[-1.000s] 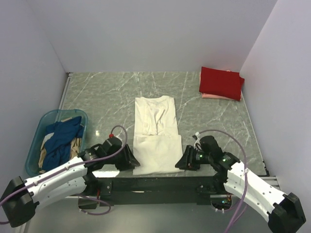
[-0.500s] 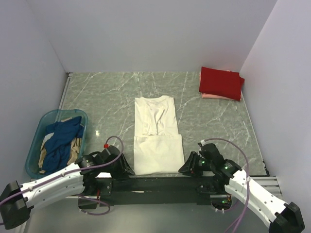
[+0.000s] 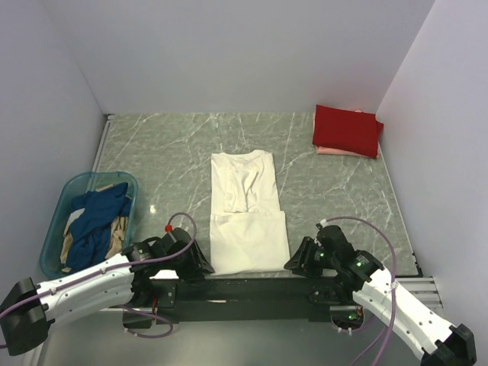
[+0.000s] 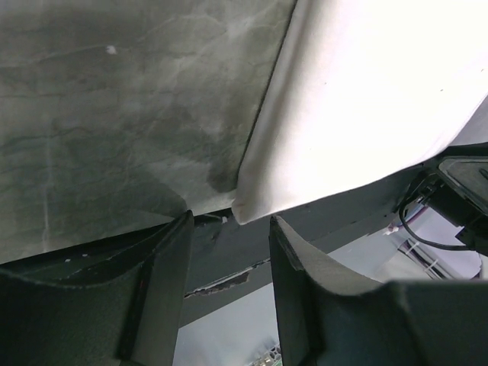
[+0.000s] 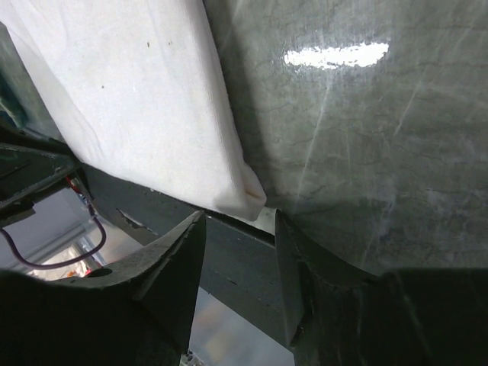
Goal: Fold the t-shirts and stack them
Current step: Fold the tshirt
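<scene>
1. Item: cream-white t-shirt (image 3: 245,210), lying flat at the middle of the marbled table (image 3: 168,152). Its sides are turned in, so it forms a narrow rectangle.
2. Position: the near hem sits at the table's near edge, and both near corners reach the lip.
3. Orientation: the long axis runs from the near edge toward the far wall, square to the table. A crosswise line sits about halfway along. I cannot tell which end holds the collar.
4. Handling (judged): light, limp cloth with no stiffness. Stacked layers are likely to slide or sag if lifted unevenly. It is not fragile.
5. Hold points (judged): the two near corners, pinched through all layers and raised together.
6. Left gripper (image 4: 229,225): at the near-left corner, fingers apart and nothing between them. The corner tip lies just at the gap.
7. Right gripper (image 5: 239,221): at the near-right corner, fingers likewise apart and empty. The corner lies just ahead of the gap.
8. Finished stock: a folded red t-shirt (image 3: 347,130) on top of a folded pale pink t-shirt (image 3: 329,151), at the far right corner.
9. Pending stock: a dark blue t-shirt (image 3: 95,217) and a tan t-shirt (image 3: 70,242), crumpled in the teal basket (image 3: 65,200) at the left.
</scene>
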